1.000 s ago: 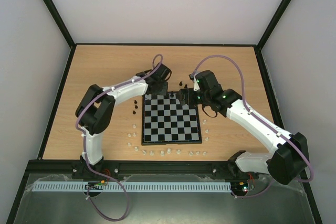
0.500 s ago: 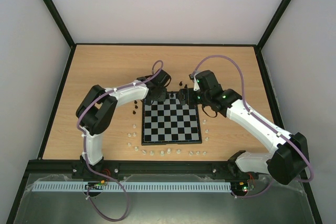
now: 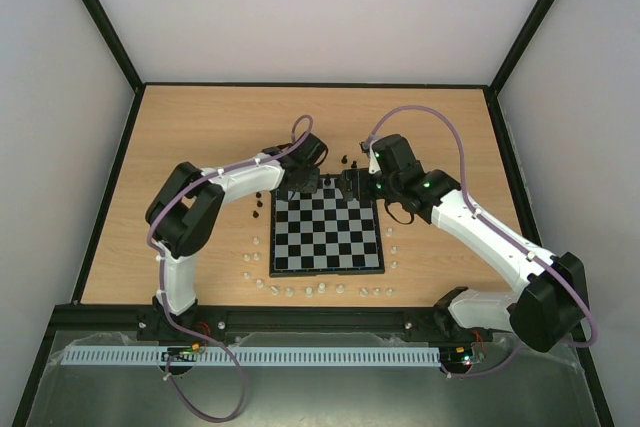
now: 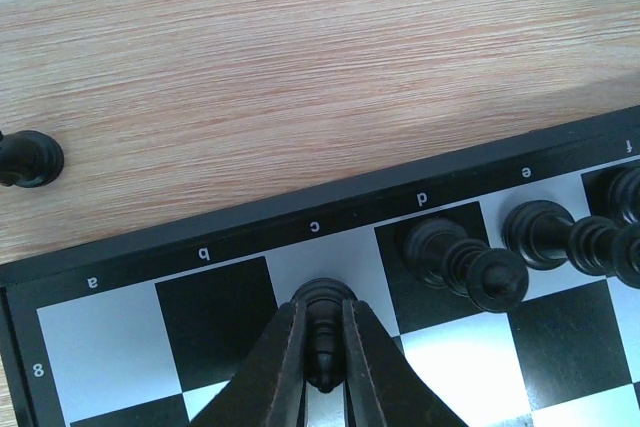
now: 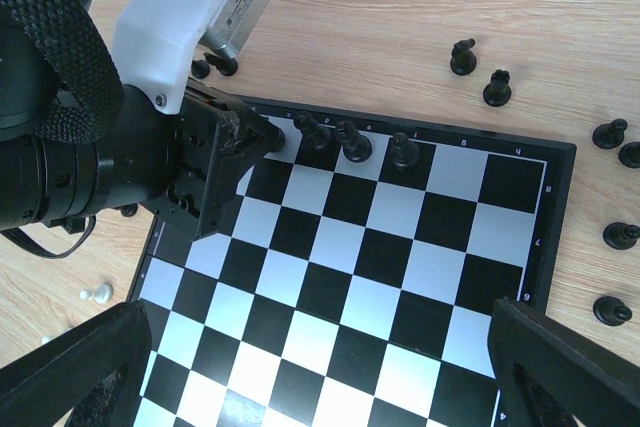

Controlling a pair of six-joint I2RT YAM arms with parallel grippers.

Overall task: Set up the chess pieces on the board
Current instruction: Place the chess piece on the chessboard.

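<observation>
In the left wrist view my left gripper (image 4: 323, 367) is shut on a small black chess piece (image 4: 322, 332). The piece's base is over the light square by the letter c, in the far row of the board (image 4: 215, 317). Black pieces (image 4: 470, 265) stand on the squares to its right. From above, the left gripper (image 3: 303, 183) is at the board's (image 3: 330, 237) far edge. My right gripper (image 3: 352, 185) hovers beside it over the same edge. It is wide open, its fingers (image 5: 70, 367) at the frame's lower corners, with nothing between them.
Loose black pieces lie on the wood behind the board (image 3: 349, 160), to its left (image 3: 258, 205) and beside it in the right wrist view (image 5: 497, 89). Small white pieces (image 3: 310, 290) line the board's near and side edges. Black-framed walls surround the table.
My left gripper has come from the wood behind the board's far edge down onto its far row, carrying the black piece. The right arm has stayed put.
</observation>
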